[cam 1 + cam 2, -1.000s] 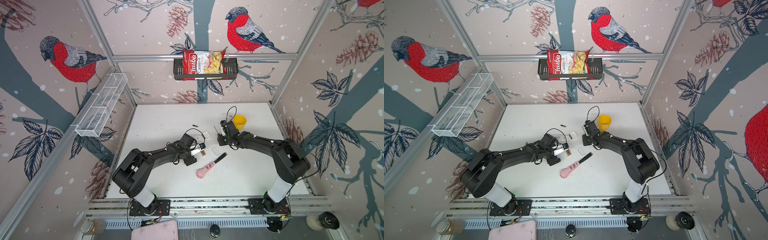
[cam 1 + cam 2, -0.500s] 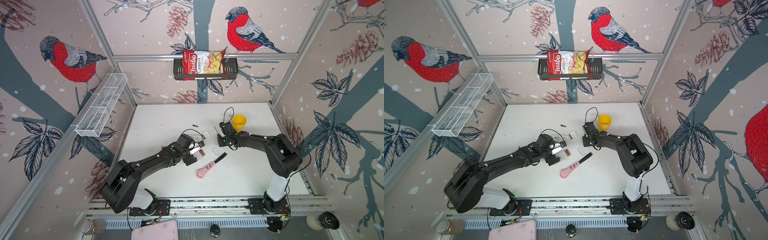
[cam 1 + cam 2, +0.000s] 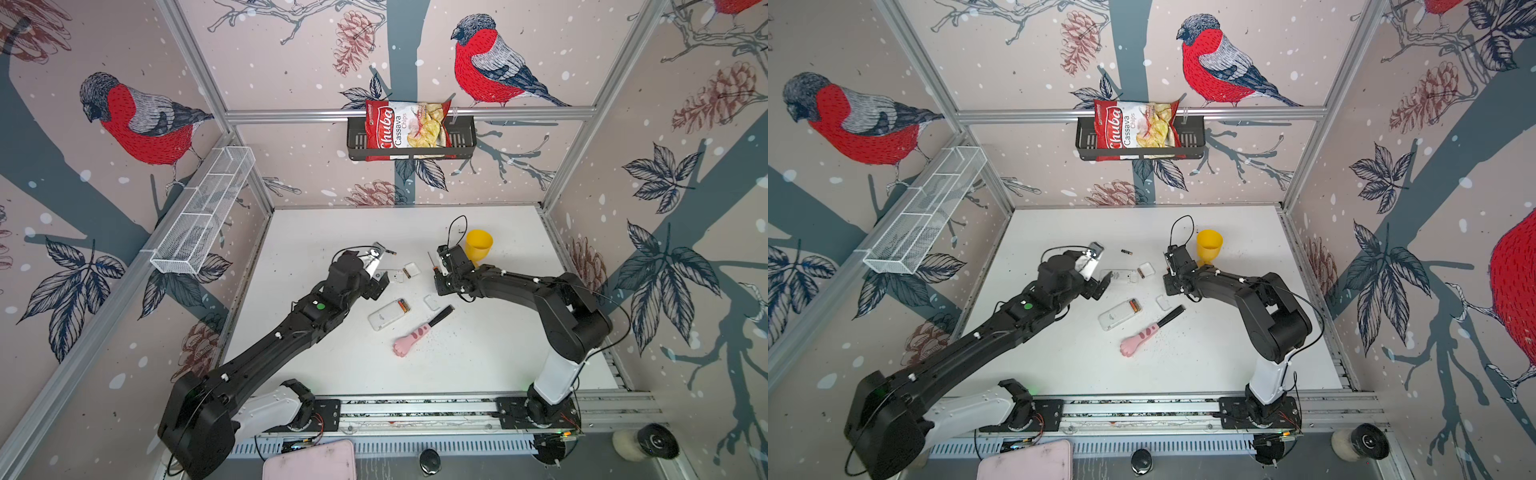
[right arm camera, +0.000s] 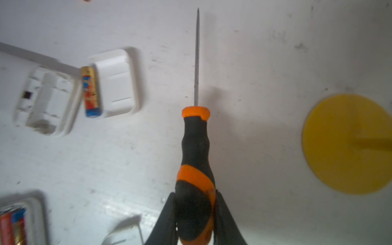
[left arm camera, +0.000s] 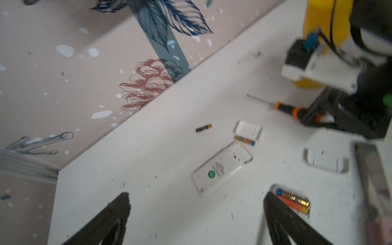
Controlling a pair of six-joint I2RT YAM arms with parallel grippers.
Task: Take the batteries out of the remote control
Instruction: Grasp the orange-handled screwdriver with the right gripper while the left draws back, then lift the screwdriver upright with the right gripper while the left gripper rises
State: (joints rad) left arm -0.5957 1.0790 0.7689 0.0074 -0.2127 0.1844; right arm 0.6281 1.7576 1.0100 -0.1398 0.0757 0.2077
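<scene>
Two batteries (image 3: pixel 403 305) sit in the open end of the remote (image 3: pixel 384 316) at mid-table. In both top views they lie just below and right of the left gripper (image 3: pixel 380 272), whose jaws stand wide and empty. In the left wrist view they lie at lower right beside one fingertip, long axis slanting down-right. The right gripper (image 4: pixel 195 194) is clamped on the screwdriver (image 4: pixel 195 137) handle, a grip that both wrist views show. The free left arm looks better placed.
</scene>
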